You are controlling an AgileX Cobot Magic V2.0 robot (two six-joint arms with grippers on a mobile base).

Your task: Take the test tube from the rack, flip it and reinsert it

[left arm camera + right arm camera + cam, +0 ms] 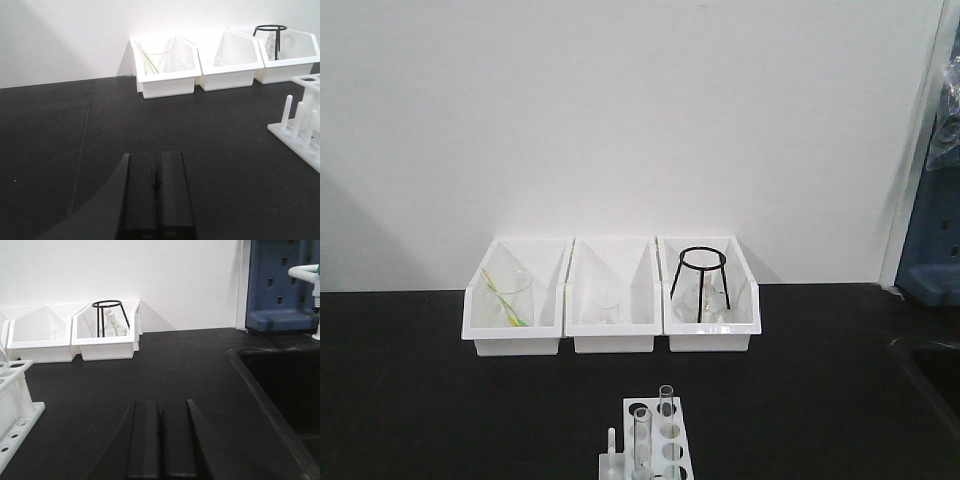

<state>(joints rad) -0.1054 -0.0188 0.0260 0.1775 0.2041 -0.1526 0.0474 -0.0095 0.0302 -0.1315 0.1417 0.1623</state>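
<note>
The white rack (658, 458) stands on the black bench at the bottom middle of the front view. Two clear glass test tubes stand upright in it: a rear one (666, 402) and a nearer one (642, 436). Short white pegs (611, 446) line its left side. The left wrist view shows the rack (289, 131) at the right edge. In the right wrist view, the rack (17, 402) is at the left edge. My left gripper (156, 159) is shut and empty, low over the bench left of the rack. My right gripper (161, 407) is shut and empty, right of the rack.
Three white bins sit against the back wall: the left bin (478, 325) holds a beaker with a yellow-green stick, the middle bin (612, 343) a small beaker, the right bin (712, 340) a black ring stand and flask. A sunken sink (280, 390) and blue pegboard (280, 285) lie to the right.
</note>
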